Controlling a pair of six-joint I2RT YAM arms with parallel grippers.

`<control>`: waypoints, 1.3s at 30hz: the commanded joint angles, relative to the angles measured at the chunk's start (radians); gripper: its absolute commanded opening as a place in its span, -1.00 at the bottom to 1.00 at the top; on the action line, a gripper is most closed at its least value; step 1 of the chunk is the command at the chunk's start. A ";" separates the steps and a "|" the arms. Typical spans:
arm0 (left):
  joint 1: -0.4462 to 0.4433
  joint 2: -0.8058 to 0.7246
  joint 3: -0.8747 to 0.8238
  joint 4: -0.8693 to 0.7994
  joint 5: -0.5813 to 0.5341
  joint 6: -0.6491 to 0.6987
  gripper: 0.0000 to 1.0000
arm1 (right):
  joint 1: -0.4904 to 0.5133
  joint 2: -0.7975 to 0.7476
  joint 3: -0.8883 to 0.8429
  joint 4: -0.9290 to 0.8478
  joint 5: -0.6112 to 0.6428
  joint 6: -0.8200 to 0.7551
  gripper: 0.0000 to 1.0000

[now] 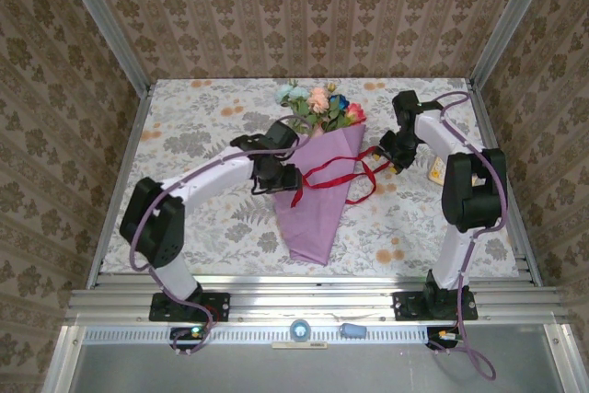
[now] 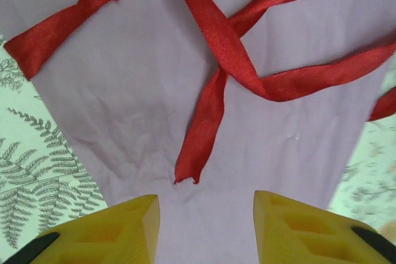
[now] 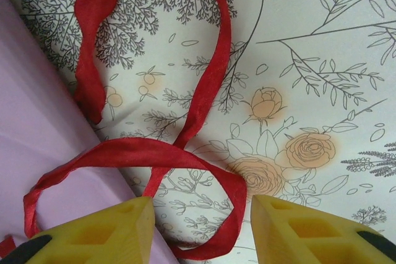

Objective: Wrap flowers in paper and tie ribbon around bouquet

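The bouquet lies in the middle of the table: mixed flowers (image 1: pixel 319 104) stick out of the far end of a lilac paper (image 1: pixel 317 204) cone whose tip points toward me. The red ribbon (image 1: pixel 336 177) crosses loosely over the cone and trails onto the cloth to the right. My left gripper (image 1: pixel 279 177) hovers at the cone's left edge; in the left wrist view it (image 2: pixel 205 199) is open over the paper (image 2: pixel 124 91), and a cut ribbon end (image 2: pixel 189 165) lies just ahead of the gap. My right gripper (image 3: pixel 201 202) is open above a ribbon loop (image 3: pixel 232 214) on the tablecloth.
A small yellow-and-white packet (image 1: pixel 437 169) lies on the floral tablecloth (image 1: pixel 193 135) beside the right arm. Metal posts and patterned walls enclose the table on three sides. The paper's edge (image 3: pixel 31 140) reaches the right gripper's left finger.
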 commanded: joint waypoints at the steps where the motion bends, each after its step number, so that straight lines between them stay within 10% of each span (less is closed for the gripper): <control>1: -0.032 0.100 0.100 -0.075 -0.097 0.165 -0.08 | -0.007 0.030 0.031 0.001 -0.004 0.033 -0.07; 16: -0.079 0.289 0.198 -0.074 -0.131 0.209 -0.20 | -0.010 0.081 0.023 0.058 -0.039 0.109 -0.08; 32: -0.087 0.224 0.140 -0.032 -0.150 0.152 -1.00 | -0.001 0.172 0.040 0.069 0.027 0.210 -0.13; 39: -0.051 0.084 0.079 -0.043 -0.123 0.104 -1.00 | -0.001 0.216 0.052 0.091 0.053 0.229 -0.93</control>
